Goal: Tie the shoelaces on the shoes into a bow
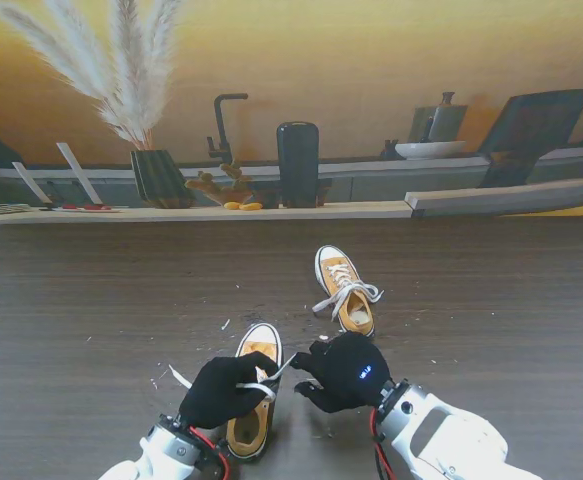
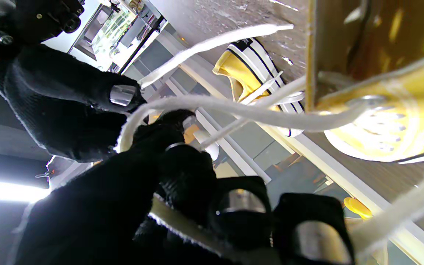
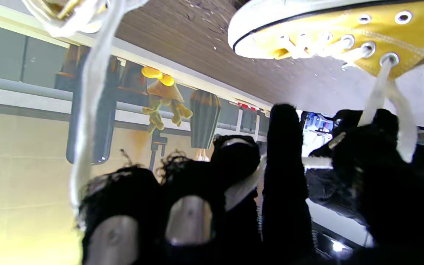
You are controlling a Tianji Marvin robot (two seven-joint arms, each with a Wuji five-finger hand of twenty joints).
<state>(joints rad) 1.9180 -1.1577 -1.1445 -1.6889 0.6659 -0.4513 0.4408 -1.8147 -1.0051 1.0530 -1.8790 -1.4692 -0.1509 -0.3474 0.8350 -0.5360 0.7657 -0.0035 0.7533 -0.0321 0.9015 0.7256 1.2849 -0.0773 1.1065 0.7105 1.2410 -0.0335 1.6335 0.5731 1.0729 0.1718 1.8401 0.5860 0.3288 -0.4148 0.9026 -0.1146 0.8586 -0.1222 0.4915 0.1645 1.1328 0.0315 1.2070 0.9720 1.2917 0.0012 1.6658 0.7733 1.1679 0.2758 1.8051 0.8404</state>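
Note:
Two yellow sneakers with white toe caps lie on the dark table. The nearer shoe (image 1: pixel 254 400) sits between my hands, partly under the left one. My left hand (image 1: pixel 221 390), black-gloved, is shut on a white lace (image 1: pixel 261 385) over that shoe. My right hand (image 1: pixel 346 370) is just beside it, its fingers opening near the lace (image 1: pixel 283 368) that runs between the hands. The left wrist view shows the lace (image 2: pixel 234 110) looped over my fingers (image 2: pixel 168 132), with the right hand (image 2: pixel 64 103) opening near a strand. The farther shoe (image 1: pixel 344 290) has its laces (image 1: pixel 346 296) tied in a bow.
A shelf runs along the table's far edge with a vase of pampas grass (image 1: pixel 156 175), a black cylinder (image 1: pixel 298 163), a small faucet (image 1: pixel 221 125) and yellow figurines (image 1: pixel 233 190). Small white specks (image 1: pixel 226 324) dot the table near the shoes.

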